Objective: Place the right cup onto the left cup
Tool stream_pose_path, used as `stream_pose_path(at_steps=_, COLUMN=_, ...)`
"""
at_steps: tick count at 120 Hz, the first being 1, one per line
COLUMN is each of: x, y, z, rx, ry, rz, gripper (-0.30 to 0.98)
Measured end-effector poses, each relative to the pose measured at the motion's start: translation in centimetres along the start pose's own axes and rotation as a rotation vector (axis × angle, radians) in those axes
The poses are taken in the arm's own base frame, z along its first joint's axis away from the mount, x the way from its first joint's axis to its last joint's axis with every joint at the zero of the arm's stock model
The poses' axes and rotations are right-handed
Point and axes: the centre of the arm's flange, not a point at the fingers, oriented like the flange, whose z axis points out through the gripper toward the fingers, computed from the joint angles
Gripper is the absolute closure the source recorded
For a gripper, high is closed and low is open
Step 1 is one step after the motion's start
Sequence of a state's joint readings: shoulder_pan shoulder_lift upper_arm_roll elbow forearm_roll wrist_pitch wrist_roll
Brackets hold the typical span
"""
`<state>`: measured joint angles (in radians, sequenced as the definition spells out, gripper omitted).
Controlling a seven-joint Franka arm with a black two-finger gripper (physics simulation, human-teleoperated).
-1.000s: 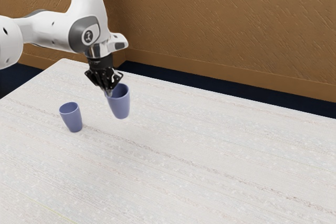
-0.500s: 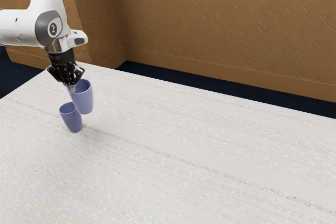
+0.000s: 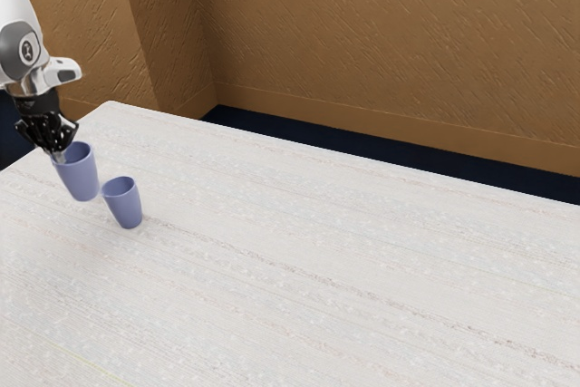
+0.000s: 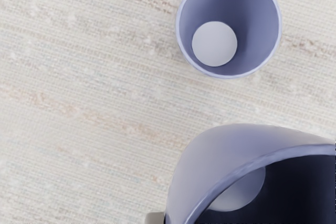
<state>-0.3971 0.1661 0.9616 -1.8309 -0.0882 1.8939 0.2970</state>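
Alignment step: at the exterior view's left edge, your black two-finger gripper (image 3: 60, 158) clamps the raised blue tapered cup (image 3: 82, 179). Center it above the upright blue tapered cup (image 3: 126, 208), then lower.

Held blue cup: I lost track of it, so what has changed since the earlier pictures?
The gripper carried the held blue cup toward the exterior view's left, past the standing blue cup. Nothing was newly grasped or released; the standing blue cup stayed put.
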Motion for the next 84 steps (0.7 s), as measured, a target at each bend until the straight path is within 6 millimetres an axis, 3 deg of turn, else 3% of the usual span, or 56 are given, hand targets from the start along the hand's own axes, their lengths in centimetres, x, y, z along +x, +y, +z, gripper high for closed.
stream_pose_path(at_steps=33, x=-0.1, y=-1.5, z=0.3, rx=-0.007, ry=-0.002, rz=0.026, gripper=0.79)
stream_pose_path(at_steps=84, x=5.2, y=1.0, z=0.9, rx=0.023, ry=-0.002, rz=0.128, gripper=0.79)
